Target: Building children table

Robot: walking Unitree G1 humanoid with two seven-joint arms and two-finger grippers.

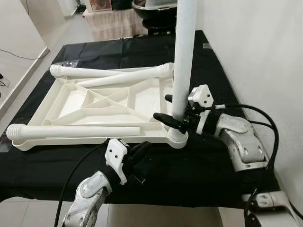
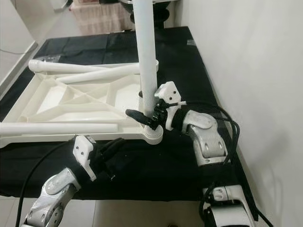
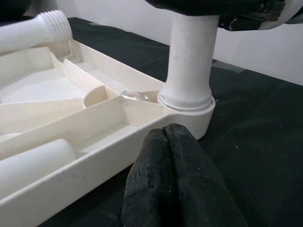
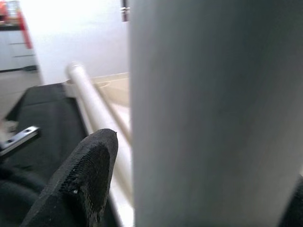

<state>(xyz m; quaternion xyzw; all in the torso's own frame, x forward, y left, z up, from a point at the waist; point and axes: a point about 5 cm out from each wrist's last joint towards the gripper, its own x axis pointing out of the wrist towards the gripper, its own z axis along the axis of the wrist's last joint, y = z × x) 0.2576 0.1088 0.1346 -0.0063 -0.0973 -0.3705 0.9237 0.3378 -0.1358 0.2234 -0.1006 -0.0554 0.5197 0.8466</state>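
At the left of the head view we see a loose white leg lying along the near edge of the upturned white tabletop, which rests underside up on the black-covered counter and spans the left and centre of the frame. Two more loose legs lie crossed along its far edge, in the upper left.

In the lower left our left gripper rests on the black cloth just beside the tabletop's near rim; in its wrist view the two black fingers press together, jaws closed on nothing.

At centre an upright white leg stands in the tabletop's near right corner socket and runs up out of the top of the frame.

To the right of centre our right gripper reaches in from the lower right, its jaws open around the upright leg low down, just above the socket, one finger on each side. A white wall takes up the right of the frame.
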